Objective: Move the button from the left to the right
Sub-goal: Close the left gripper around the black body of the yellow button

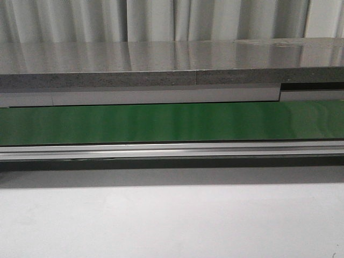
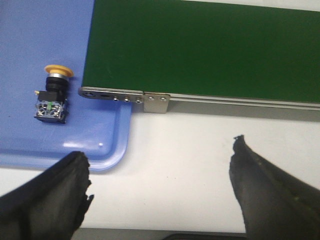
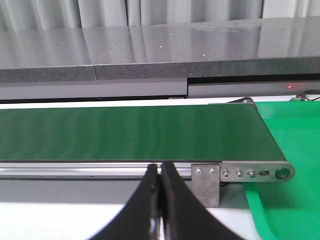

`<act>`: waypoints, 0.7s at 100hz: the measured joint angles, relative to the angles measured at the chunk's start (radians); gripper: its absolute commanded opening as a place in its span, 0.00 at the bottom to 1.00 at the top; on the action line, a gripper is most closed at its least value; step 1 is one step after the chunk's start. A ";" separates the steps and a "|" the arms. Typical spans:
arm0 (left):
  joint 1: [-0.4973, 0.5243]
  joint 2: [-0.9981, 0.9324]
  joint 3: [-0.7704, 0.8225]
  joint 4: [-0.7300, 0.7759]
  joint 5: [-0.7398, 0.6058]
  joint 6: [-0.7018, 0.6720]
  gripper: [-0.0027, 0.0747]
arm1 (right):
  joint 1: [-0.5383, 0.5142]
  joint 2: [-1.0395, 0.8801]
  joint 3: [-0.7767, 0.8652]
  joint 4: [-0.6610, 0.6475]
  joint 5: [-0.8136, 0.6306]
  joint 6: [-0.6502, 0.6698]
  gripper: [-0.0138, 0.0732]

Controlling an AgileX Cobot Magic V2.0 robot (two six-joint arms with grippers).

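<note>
On the flat blue plastic tray (image 2: 30,60) lies the small button (image 2: 53,95) with its round yellow cap and black body, beside the end of the long green belt (image 2: 210,55). Left gripper (image 2: 160,172) hangs over the white bench (image 2: 180,150), fingers wide apart. Right gripper (image 3: 160,172) has its black fingers pressed together, holding nothing.

The button (image 2: 52,95), a yellow-orange round cap on a black boxy body with green and grey marks, lies tipped on its side on a blue tray (image 2: 30,40)
</note>
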 measured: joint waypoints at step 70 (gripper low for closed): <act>0.370 0.625 -0.204 -0.046 -0.100 0.090 0.74 | 0.000 0.000 0.000 0.000 0.000 0.000 0.08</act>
